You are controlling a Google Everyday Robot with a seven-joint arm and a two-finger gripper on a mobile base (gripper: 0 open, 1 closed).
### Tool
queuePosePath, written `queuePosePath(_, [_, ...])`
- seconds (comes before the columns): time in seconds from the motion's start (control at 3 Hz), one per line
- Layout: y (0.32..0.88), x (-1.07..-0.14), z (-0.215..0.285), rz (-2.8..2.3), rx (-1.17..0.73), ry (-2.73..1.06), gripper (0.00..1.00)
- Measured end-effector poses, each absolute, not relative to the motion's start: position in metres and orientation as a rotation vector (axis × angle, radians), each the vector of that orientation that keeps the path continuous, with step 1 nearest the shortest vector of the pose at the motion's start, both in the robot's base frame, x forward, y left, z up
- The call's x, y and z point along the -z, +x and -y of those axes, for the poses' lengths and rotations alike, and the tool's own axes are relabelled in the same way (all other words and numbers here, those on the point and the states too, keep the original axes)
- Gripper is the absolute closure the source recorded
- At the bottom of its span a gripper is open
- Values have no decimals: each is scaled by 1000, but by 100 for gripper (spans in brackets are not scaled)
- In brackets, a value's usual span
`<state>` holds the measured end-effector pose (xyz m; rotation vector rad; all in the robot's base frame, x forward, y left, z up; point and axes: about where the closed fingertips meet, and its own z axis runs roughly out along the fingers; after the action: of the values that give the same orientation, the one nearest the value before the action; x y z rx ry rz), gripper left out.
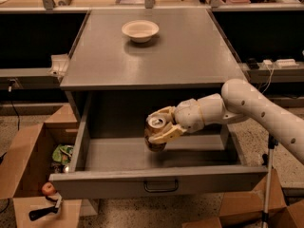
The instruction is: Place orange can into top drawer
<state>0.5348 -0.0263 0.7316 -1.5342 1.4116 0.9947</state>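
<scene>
1 orange can (154,145) in hand (156,126), low w/in open top drawer (104,186).
</scene>
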Motion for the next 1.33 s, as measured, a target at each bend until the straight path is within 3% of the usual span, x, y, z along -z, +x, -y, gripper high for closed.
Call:
queuePosePath(1.0, [575, -678, 51, -1423, -956, -1397, 100])
queuePosePath(1.33, [576, -677, 51, -1425, -955, -1397, 83])
